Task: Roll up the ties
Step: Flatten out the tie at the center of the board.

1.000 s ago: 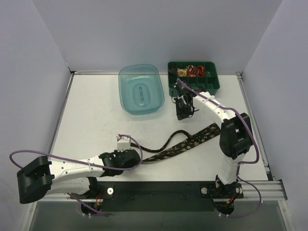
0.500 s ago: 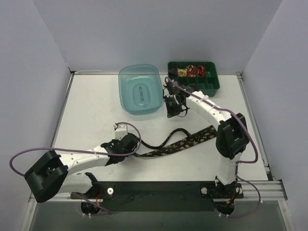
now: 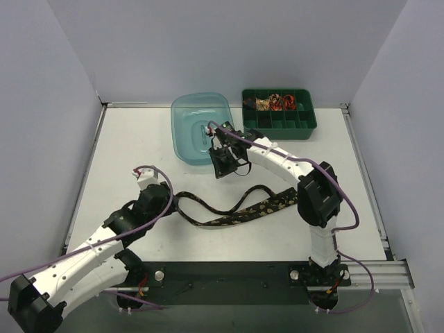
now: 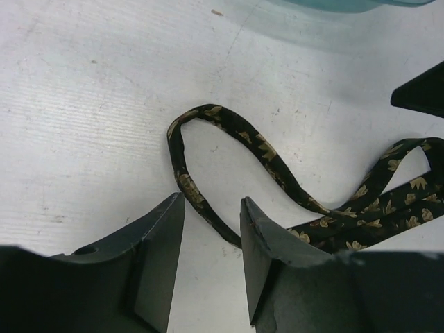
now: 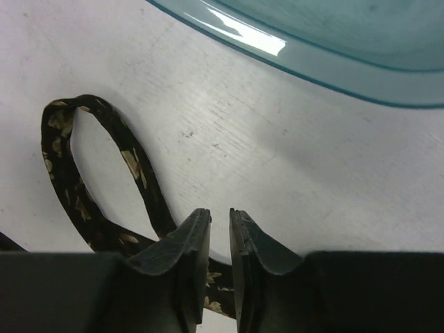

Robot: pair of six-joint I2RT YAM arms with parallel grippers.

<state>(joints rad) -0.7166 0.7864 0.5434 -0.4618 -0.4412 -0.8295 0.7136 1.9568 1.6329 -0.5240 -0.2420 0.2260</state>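
Observation:
A long black tie with a gold floral pattern lies in loose curves across the middle of the table. Its narrow end loops toward my left gripper. In the left wrist view the left gripper is open, and the narrow strip of the tie runs on the table under the gap between its fingers. My right gripper hovers by the teal bowl's near edge. Its jaws stand a narrow slit apart with nothing between them, and a loop of the tie lies to their left. Rolled ties sit in the green tray.
A teal plastic bowl stands at the back centre, and its rim is close above the right gripper. A green compartment tray sits at the back right. White walls close in both sides of the table.
The left arm has swung left and up, the tie's narrow end has gone left with it, and its jaws have opened. The right arm has moved from the tray to the bowl, jaws parting slightly.

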